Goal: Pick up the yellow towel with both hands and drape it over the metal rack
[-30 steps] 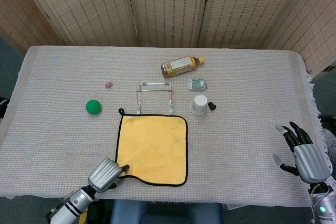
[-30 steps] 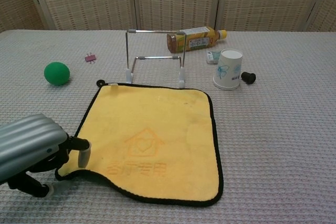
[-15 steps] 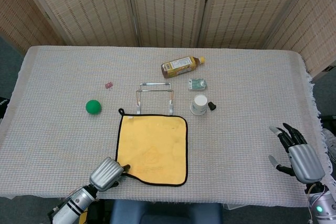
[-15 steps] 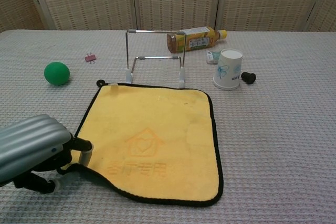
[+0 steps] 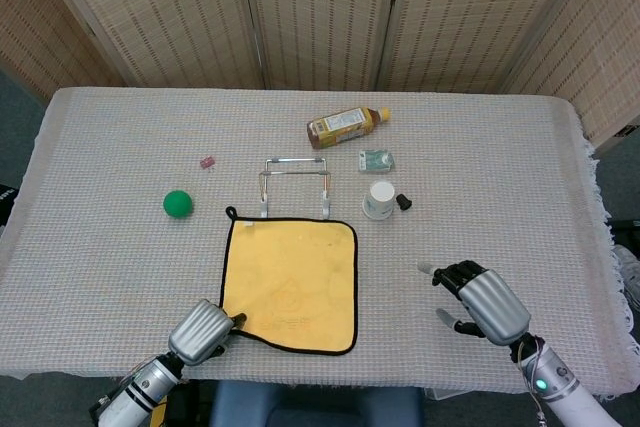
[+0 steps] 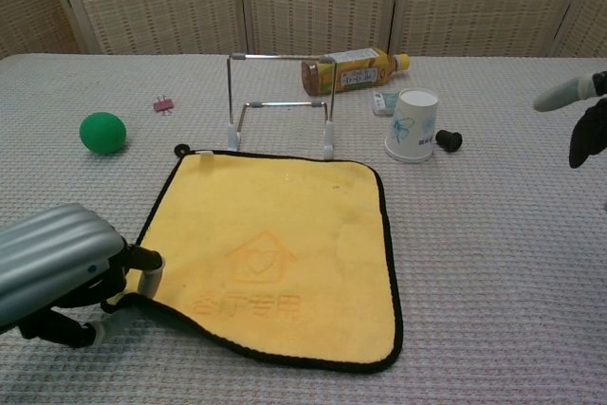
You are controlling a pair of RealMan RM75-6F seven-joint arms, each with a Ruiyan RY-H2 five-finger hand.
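The yellow towel with black edging lies flat at the table's near middle. Just behind its far edge stands the metal rack, upright and bare. My left hand is at the towel's near-left corner and pinches it between thumb and a finger; that corner is slightly raised and curled. My right hand hovers over the table to the right of the towel, apart from it, holding nothing, fingers spread. In the chest view only the right hand's fingertips show, at the right edge.
Behind the rack lies a tea bottle on its side. A paper cup, a small black cap and a small packet sit right of the rack. A green ball and a pink clip lie to the left.
My right hand has swung left from the table's right edge toward the towel. My left hand has tightened on the near-left corner.
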